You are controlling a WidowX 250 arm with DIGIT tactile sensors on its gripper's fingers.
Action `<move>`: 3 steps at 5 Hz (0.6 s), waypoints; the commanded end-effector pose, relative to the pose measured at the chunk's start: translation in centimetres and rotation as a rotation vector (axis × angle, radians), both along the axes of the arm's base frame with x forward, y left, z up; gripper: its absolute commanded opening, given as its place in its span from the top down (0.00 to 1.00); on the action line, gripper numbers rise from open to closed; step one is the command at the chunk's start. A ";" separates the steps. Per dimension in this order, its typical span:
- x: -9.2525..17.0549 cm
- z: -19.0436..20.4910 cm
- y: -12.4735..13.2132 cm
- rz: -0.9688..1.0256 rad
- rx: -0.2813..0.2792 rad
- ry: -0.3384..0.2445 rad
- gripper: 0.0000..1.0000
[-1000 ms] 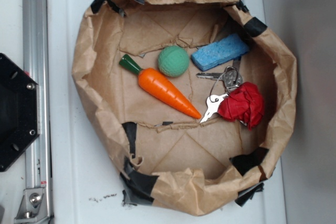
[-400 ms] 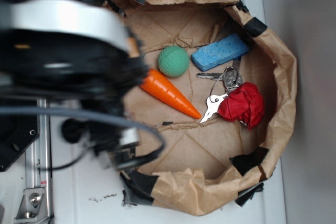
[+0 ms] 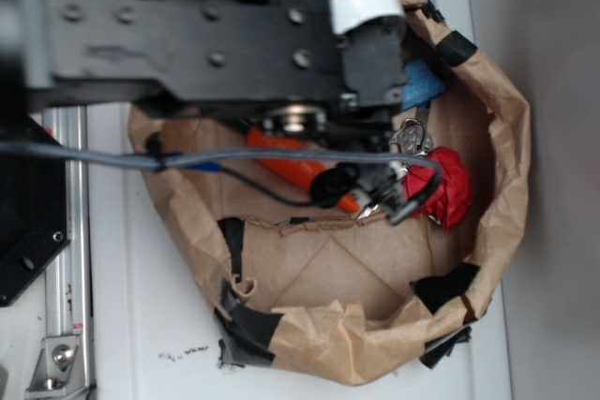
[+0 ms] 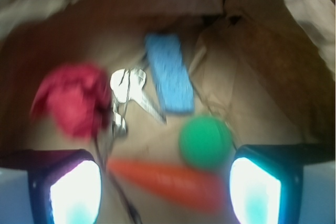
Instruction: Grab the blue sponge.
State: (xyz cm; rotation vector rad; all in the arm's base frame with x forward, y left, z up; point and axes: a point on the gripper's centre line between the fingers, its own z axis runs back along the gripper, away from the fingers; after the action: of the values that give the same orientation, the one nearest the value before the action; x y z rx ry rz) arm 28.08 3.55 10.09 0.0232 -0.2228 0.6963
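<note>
My hand [image 4: 165, 182] is spread wide with nothing in it, both fingers [image 4: 73, 192] low in the wrist view, hanging over the paper bag [image 3: 309, 348] on the white desk [image 3: 141, 325]. The sponge [image 4: 169, 72] lies flat on the bag floor, far from me in the wrist view, its long side running away from me. In the exterior view only its blue end [image 3: 424, 81] peeks out past my arm, by the right wall of the bag.

The picture is smeared, so my aim is a guess. The ball [image 4: 206, 142] sits just near of the sponge, almost touching its near end, and the carrot [image 4: 168, 182] lies across right between my fingers. Drop from here and I close on the carrot or knock the ball rolling, not the sponge.

The keys [image 4: 128, 90] lie just left of the sponge, one blade reaching to its near corner. A finger coming down on that side could snag the ring and drag the lot. The red cloth [image 4: 71, 103] is further left, and probably out of it.

The sponge is flat and low, so I judge I must go deep. Its right side looks close to a fold of the bag wall; a wide hand may catch the paper there and crumple it over the sponge.
</note>
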 end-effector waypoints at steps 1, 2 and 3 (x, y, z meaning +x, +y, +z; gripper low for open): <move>3.5 -2.1 4.8 0.002 0.019 0.112 0.00; 3.1 -3.6 5.8 0.021 0.005 0.138 0.00; 3.0 -4.6 6.0 -0.001 0.033 0.175 0.00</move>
State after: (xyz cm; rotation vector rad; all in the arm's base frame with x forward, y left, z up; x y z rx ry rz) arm 30.91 7.78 4.17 0.1224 -0.0257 0.6743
